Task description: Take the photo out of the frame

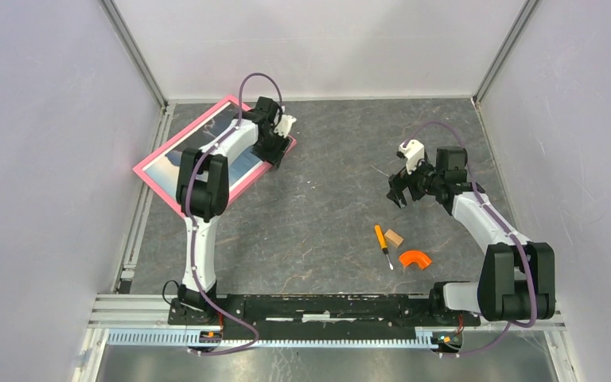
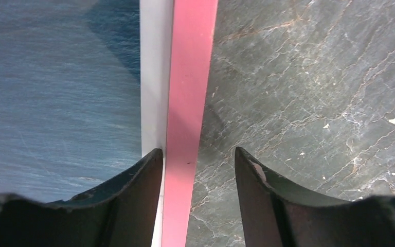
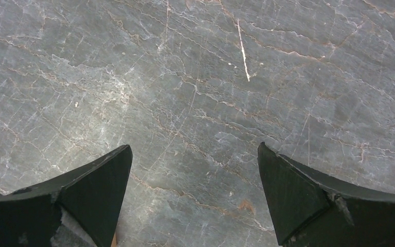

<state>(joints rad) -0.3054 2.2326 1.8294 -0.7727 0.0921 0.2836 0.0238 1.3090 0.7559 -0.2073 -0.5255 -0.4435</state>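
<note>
The frame (image 1: 157, 181) with its pink rim lies flat at the back left of the table, and the photo (image 1: 245, 165) of blue sea sits in it, face up. My left gripper (image 1: 277, 156) is over the frame's right edge. In the left wrist view the left gripper (image 2: 198, 160) is open and straddles the pink rim (image 2: 187, 103). One finger is over the photo's white border (image 2: 151, 77) and the other over bare table. My right gripper (image 1: 398, 192) hovers open and empty over the table's right middle. The right wrist view shows only stone surface between the right gripper's (image 3: 195, 154) jaws.
An orange-handled screwdriver (image 1: 381, 243), a small wooden block (image 1: 395, 237) and an orange curved piece (image 1: 415, 259) lie near the right arm. Grey walls close in the table on three sides, and aluminium rails run along the left and near edges.
</note>
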